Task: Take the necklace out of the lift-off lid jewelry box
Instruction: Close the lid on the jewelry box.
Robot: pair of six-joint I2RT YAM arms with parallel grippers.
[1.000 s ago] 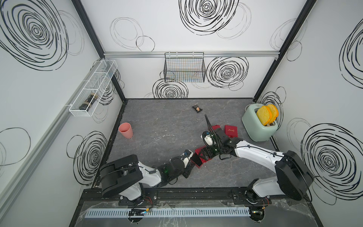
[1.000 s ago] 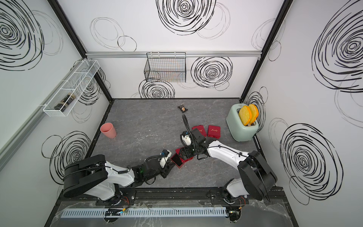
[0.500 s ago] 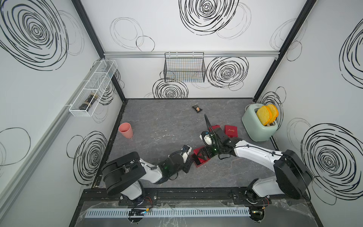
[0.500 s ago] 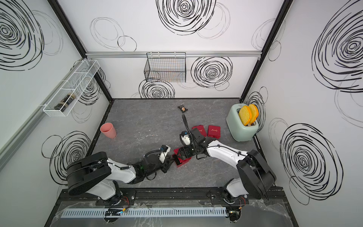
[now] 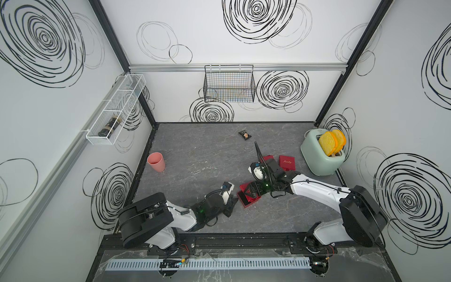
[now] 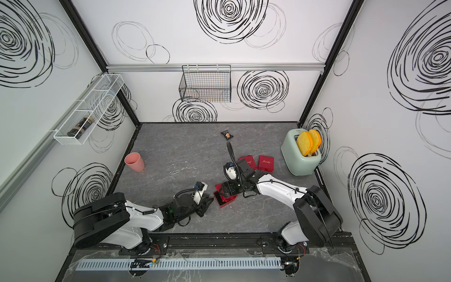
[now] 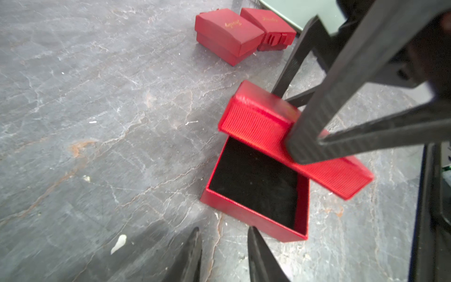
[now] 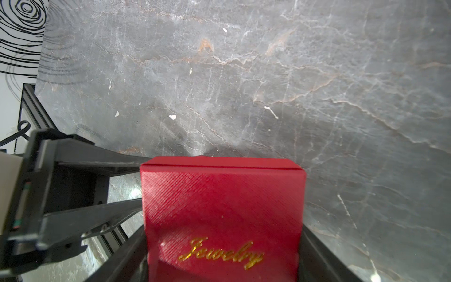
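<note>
The red lift-off lid (image 7: pixel 258 122) with gold "Jewelry" lettering hangs tilted over the open red box base (image 7: pixel 251 218). My right gripper (image 8: pixel 223 234) is shut on the lid, one finger (image 7: pixel 329 102) pressed to its side. The base's black lining shows no necklace; the necklace is hidden or out of view. My left gripper (image 7: pixel 223 229) sits low at the base's near corner, open with a narrow gap and nothing between its fingers. In both top views the base (image 5: pixel 247 199) (image 6: pixel 225 200) lies between the left gripper (image 5: pixel 233 203) (image 6: pixel 208 199) and the right gripper (image 5: pixel 253 189) (image 6: pixel 228 189).
Two closed red boxes (image 5: pixel 286 163) (image 5: pixel 268 160) sit behind the right arm, next to a mint toaster (image 5: pixel 322 156) holding yellow slices. A pink cup (image 5: pixel 156 161) stands at the left edge and a small dark packet (image 5: pixel 244 134) lies at the back. A wire basket (image 5: pixel 229 84) hangs on the back wall.
My left gripper's jaws have narrowed a little beside the box base, and that arm has shifted only slightly. The right gripper keeps the lid raised in the same place.
</note>
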